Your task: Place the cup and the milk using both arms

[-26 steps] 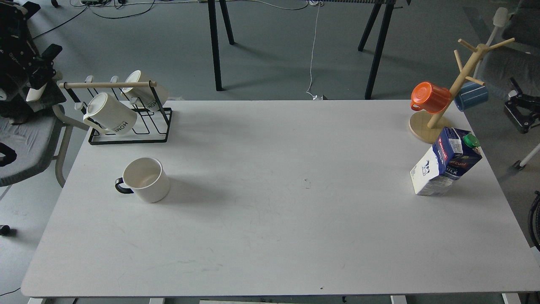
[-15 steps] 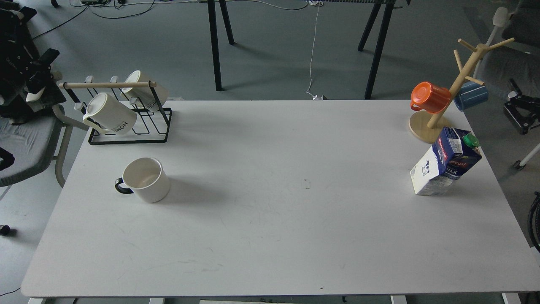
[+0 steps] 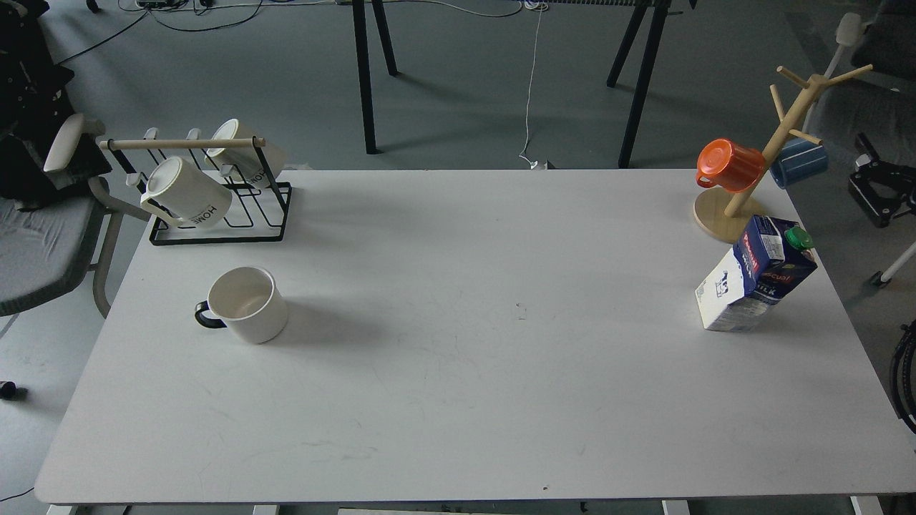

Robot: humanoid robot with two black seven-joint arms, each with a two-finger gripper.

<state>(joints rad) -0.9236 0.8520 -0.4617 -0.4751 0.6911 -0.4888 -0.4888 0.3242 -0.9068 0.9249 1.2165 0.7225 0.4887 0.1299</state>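
Note:
The cup (image 3: 247, 304) is a plain white mug with a black loop handle pointing left, standing upright on the left part of the white table (image 3: 458, 400). The milk (image 3: 755, 282) is a blue and white carton with a green cap, standing near the table's right edge. My left arm is a dark mass (image 3: 32, 86) at the far left edge, off the table and far from the cup; its fingers cannot be told apart. My right gripper (image 3: 879, 192) is off the table's right side, beyond the milk, open and empty.
A black wire rack (image 3: 222, 214) with two cream "HOME" mugs stands at the back left. A wooden mug tree (image 3: 751, 186) with an orange mug (image 3: 728, 166) and a blue mug stands at the back right, just behind the milk. A grey chair (image 3: 43, 243) stands on the left.

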